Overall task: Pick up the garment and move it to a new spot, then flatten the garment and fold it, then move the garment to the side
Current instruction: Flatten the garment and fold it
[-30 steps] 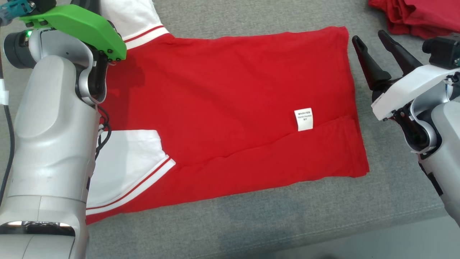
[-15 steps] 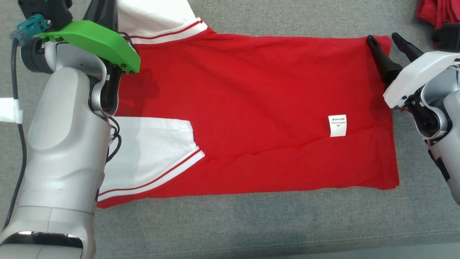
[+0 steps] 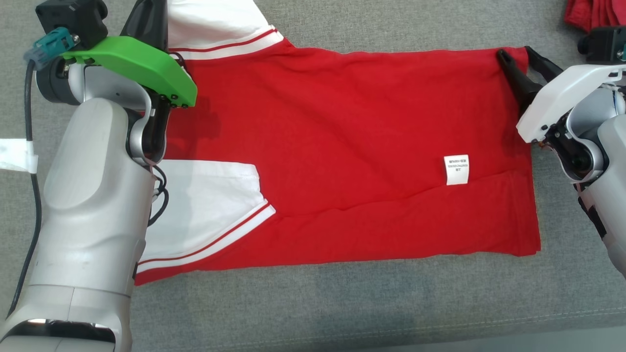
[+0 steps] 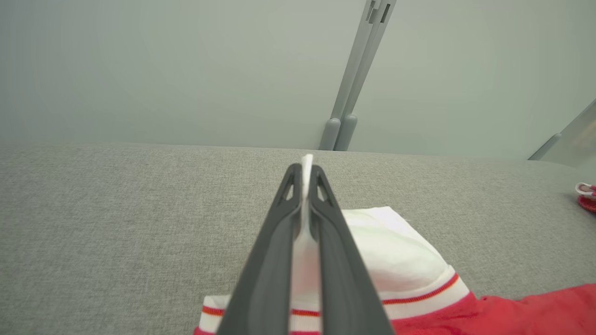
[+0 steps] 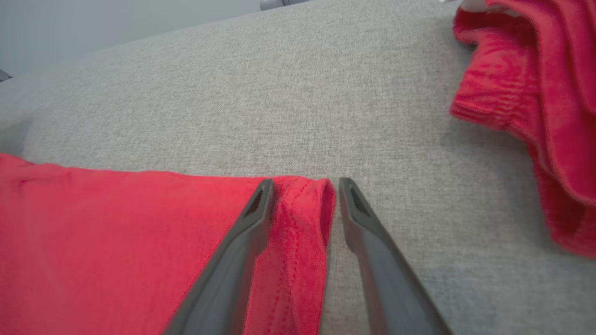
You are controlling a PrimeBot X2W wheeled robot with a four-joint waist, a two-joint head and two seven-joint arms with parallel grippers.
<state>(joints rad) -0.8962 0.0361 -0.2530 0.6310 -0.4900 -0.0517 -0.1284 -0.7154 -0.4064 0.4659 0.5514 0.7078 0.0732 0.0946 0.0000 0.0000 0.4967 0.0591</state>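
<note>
The garment (image 3: 342, 146) is a red shirt with white sleeves, lying flat on the grey cushion (image 3: 342, 303), a white label (image 3: 456, 169) facing up. My left gripper (image 3: 146, 19) is at its far left and is shut on the white sleeve (image 4: 400, 251); a strip of white cloth shows between the fingertips of that gripper (image 4: 305, 172). My right gripper (image 3: 516, 51) straddles the garment's far right corner. In the right wrist view the right gripper (image 5: 306, 184) stands open, the red hem (image 5: 302, 218) bunched between its jaws and touching the left finger.
A heap of other red clothes (image 5: 535, 93) lies just right of the right gripper, at the cushion's far right (image 3: 587, 14). The second white sleeve (image 3: 205, 205) lies folded onto the shirt by my left forearm. The cushion's front edge runs along the bottom.
The right gripper has moved from beside the garment onto its far right corner, and its jaws have narrowed around the hem. The left gripper stays shut on the sleeve. The head camera shifted.
</note>
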